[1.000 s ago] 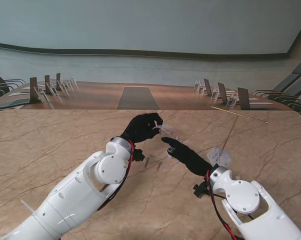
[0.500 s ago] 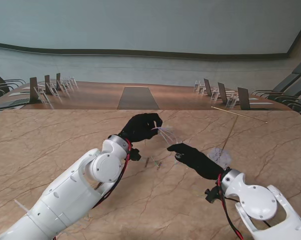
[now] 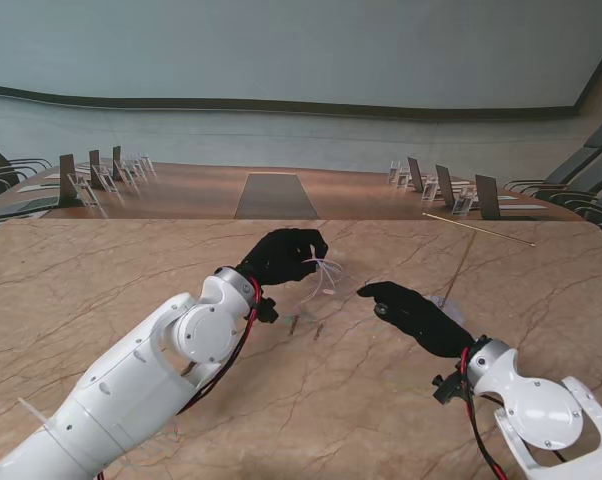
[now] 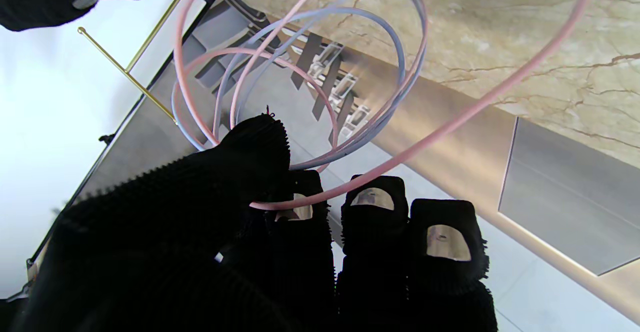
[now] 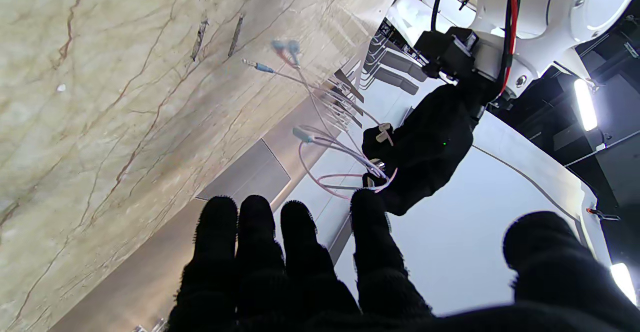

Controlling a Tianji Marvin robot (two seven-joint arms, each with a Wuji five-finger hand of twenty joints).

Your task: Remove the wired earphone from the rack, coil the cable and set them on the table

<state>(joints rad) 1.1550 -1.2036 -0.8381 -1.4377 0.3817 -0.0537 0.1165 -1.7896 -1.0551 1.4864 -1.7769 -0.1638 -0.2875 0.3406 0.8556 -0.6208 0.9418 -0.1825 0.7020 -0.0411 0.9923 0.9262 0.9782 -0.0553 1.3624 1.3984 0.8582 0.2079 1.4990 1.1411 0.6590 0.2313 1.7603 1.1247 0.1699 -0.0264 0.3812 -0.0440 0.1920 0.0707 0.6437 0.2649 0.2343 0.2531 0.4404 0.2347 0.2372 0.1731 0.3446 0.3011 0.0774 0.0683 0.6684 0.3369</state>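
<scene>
Left hand [image 3: 283,255] pinches the coiled earphone cable [image 4: 320,87] between thumb and fingers, loops held above the marble table [image 3: 101,290]. Right hand [image 3: 413,312] hovers apart, fingers spread and holding nothing, two small thin pieces on the tabletop near the left hand.

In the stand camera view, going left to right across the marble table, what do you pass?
Black-gloved left hand → looped pink and blue earphone cable it pinches → black-gloved right hand, open and holding nothing → thin gold wire rack.
</scene>
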